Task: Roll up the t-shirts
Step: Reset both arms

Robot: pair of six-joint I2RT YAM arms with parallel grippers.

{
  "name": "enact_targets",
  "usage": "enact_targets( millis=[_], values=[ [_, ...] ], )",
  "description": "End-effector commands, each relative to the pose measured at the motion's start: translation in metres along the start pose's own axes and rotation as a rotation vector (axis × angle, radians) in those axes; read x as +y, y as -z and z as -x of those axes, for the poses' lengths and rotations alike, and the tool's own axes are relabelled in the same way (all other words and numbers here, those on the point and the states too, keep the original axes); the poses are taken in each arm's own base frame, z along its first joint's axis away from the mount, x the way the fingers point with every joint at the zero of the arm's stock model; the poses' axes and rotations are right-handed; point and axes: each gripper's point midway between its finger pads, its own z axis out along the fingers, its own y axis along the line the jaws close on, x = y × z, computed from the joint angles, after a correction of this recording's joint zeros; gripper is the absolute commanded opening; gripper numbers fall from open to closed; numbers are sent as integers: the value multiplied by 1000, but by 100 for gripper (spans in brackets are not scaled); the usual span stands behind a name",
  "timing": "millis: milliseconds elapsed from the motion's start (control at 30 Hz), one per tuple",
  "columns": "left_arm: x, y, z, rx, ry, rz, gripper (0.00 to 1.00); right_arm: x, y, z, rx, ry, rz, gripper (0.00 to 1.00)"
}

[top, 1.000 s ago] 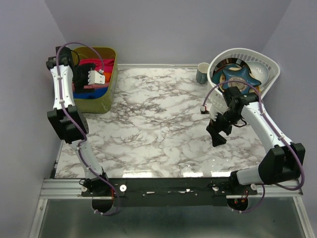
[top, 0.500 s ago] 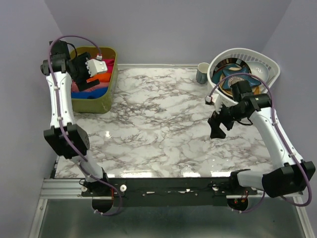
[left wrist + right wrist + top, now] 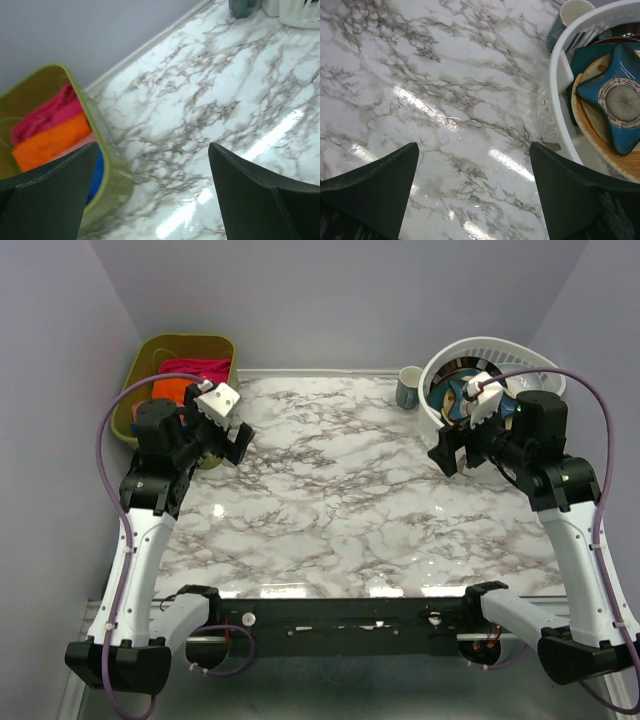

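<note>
**A:** How far along is the rolling?

**B:** Not begun, by my reckoning. The royal-blue cloth t-shirt (image 3: 97, 174) lies in the olive-green plastic bin (image 3: 185, 338) at the far left corner of the white marble-patterned desk (image 3: 330, 500). It sits in front of an orange folded cloth (image 3: 50, 140) and a pink folded cloth (image 3: 47, 112). Only a sliver of blue shows in the left wrist view, so I cannot tell how it is folded.

**A:** Is anything held?

**B:** No. The left end effector (image 3: 222, 445) hangs at the bin's near right corner, its fingers wide apart with nothing between them. The right end effector (image 3: 455, 452) hovers above the desk just beside the white plastic basket (image 3: 490, 343) of dishes. It is likewise spread and empty.

**A:** So what is left?

**B:** All of it, I judge. A shirt has to come out of the bin, be laid flat on the desk and then be rolled. No shirt lies on the marble, and no finished roll shows in any view.
</note>
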Motion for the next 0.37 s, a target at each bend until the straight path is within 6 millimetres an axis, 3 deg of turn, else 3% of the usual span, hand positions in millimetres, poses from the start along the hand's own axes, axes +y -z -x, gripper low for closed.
enact_targets(
  millis=[0, 167, 333],
  values=[
    [-11, -16, -14, 32, 370, 14, 99, -18, -1, 1, -40, -105, -129, 100],
    [-22, -16, -32, 57, 360, -10, 99, -5, 2, -17, -28, -117, -87, 100],
    [-33, -19, -39, 79, 324, -82, 99, 8, 5, -23, -48, -108, -37, 100]
  ],
)
